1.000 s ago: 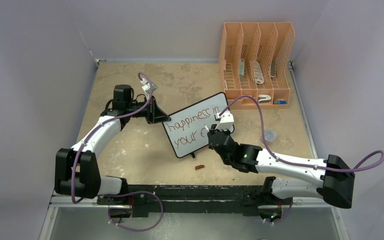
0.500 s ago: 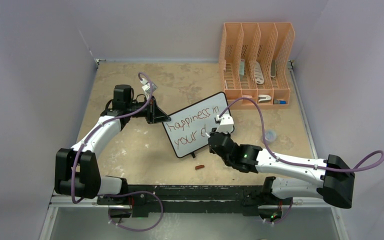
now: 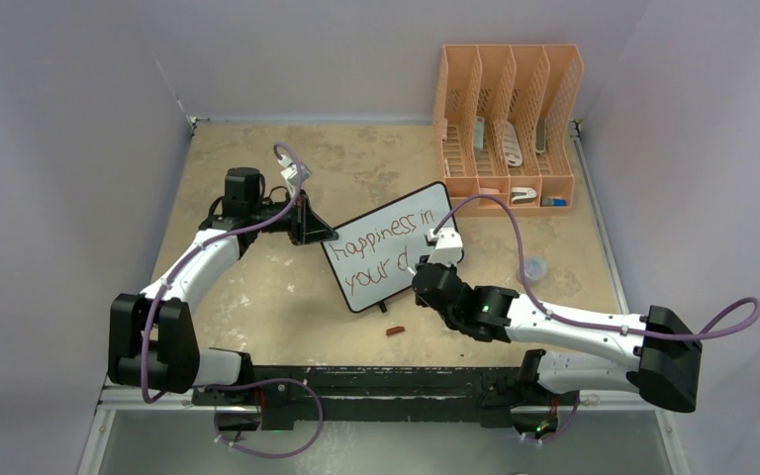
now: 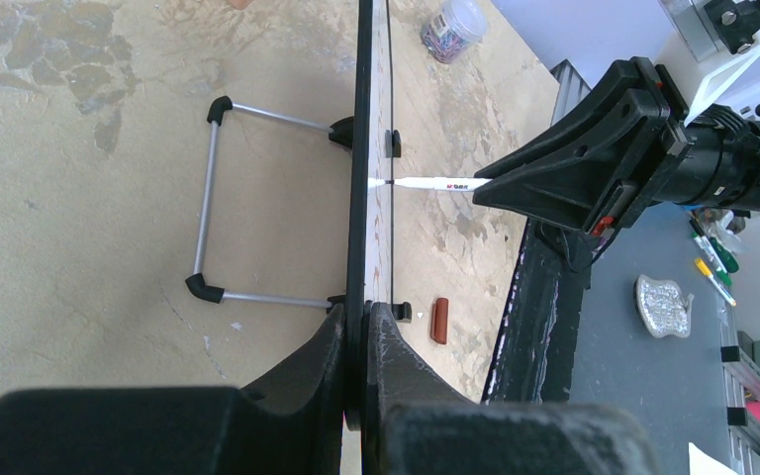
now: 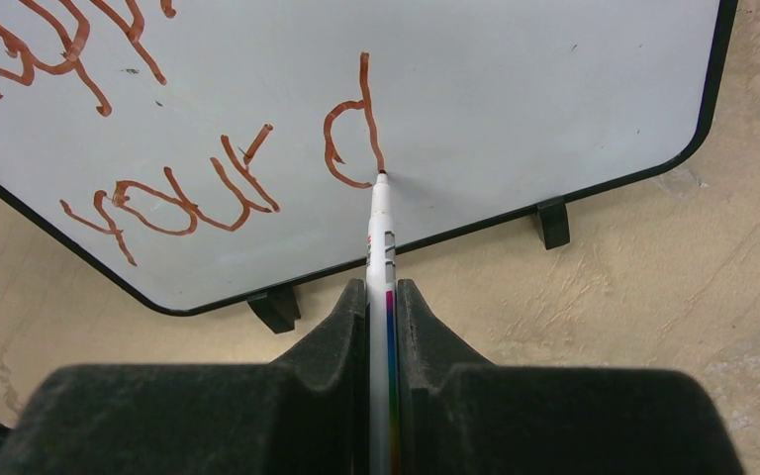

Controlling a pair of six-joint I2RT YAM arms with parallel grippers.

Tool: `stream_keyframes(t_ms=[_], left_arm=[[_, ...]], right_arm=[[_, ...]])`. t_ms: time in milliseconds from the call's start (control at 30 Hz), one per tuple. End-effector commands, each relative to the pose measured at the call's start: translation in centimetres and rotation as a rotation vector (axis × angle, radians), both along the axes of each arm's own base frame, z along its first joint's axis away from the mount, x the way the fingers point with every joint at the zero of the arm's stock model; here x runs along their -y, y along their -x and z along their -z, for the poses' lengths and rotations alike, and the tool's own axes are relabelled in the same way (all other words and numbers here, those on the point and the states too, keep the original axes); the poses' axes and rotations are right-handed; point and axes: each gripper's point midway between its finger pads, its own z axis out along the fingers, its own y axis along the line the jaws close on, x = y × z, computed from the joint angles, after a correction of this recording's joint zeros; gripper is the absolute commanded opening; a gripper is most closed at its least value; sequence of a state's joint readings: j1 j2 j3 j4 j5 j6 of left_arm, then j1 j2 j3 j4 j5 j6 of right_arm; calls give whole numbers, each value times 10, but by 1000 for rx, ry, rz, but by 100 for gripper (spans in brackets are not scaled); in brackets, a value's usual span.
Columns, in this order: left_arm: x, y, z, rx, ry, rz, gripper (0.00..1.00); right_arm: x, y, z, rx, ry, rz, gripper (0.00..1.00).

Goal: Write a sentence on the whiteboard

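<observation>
- The whiteboard [image 3: 396, 247] stands propped on its wire stand [image 4: 208, 198] around the middle of the surface [image 3: 257, 297]. It's turned at an angle in the top view, with its long axis running from near-left to far-right and its written face toward the right arm.
- The sentence [image 3: 386, 233] is in red-brown marker on two lines, both following the board's long axis. The top line reads "happiness in". The bottom one has "your" plus a round loop with a tall stroke.
- The left claw [image 4: 364, 332] is clamped tight on the board's left edge, one finger on each face.
- The right claw [image 5: 381, 292] is squeezed closed around a white marker [image 5: 381, 233].
- The marker sticks straight out of the claw, and its tip touches the board right at the foot of that tall stroke. From the left wrist view it meets the face pretty much square-on.
- A small red-brown piece [image 3: 394, 331] lies on the surface just off the board's near corner.
- An orange file rack [image 3: 508, 119] sits at the far right, right beside the board's far corner.
</observation>
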State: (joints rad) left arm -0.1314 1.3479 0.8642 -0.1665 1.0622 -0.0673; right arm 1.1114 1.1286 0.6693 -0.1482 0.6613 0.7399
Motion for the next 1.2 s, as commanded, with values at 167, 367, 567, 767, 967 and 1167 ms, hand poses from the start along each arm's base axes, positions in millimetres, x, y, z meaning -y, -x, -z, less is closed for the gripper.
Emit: stream_keyframes(t_ms=[167, 367, 567, 767, 967, 1167], left_arm=[[-13, -13, 25, -16, -108, -90, 0], [-13, -13, 26, -18, -107, -89, 0], [-13, -13, 26, -19, -107, -89, 0], [-13, -13, 26, -20, -107, -88, 0], [-13, -13, 26, -20, -106, -86, 0], [-13, -13, 26, -18, -107, -88, 0]], right_arm=[[-3, -8, -31, 54, -66, 25, 0], [-3, -12, -42, 100, -84, 22, 0], [-6, -16, -39, 111, -78, 28, 0], [-5, -21, -38, 127, -63, 44, 0], [-6, -22, -33, 124, -56, 44, 0], [-3, -24, -32, 130, -47, 59, 0]])
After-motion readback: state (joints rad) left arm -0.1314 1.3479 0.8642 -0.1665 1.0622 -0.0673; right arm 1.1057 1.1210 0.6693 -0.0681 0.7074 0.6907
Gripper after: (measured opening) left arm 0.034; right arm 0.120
